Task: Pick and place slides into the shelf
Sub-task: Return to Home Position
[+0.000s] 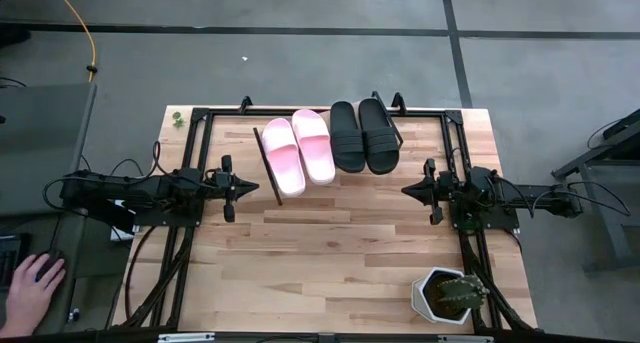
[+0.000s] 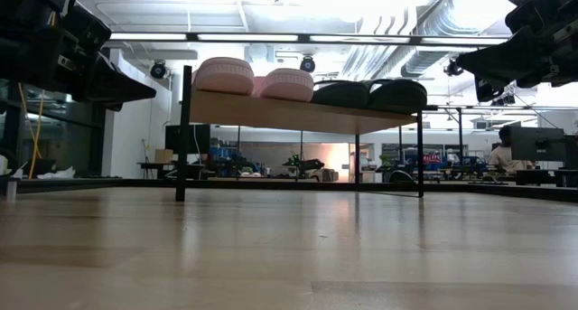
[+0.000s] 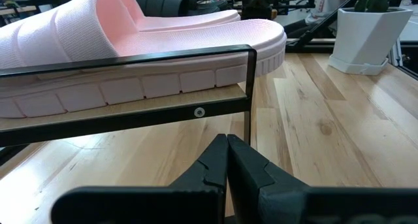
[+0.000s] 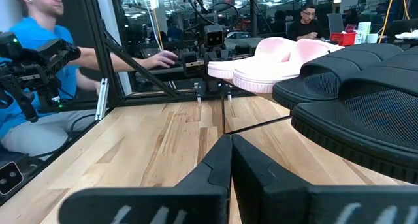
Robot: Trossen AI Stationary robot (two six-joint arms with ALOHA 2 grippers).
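Two pale pink slides (image 1: 299, 151) and two black slides (image 1: 363, 134) lie side by side on the slanted light-wood shelf (image 1: 268, 173), soles down on its board; the low view shows them (image 2: 257, 79) (image 2: 370, 93) raised on the board over thin black legs. My left gripper (image 1: 250, 188) hovers shut just left of the shelf's near corner, its own view (image 3: 226, 160) facing the shelf frame (image 3: 196, 112) and a pink slide (image 3: 130, 51). My right gripper (image 1: 404, 190) hovers shut right of the shelf, its view (image 4: 230, 160) looking along the black slides (image 4: 366, 113).
A potted cactus in a white pot (image 1: 449, 295) stands on the table's near right corner. A black frame (image 1: 190, 133) rims the tabletop. A person's hand (image 1: 35, 283) rests left of the table; a person in blue (image 4: 39, 67) sits on that side. Bare wood (image 1: 330, 253) spreads between the arms.
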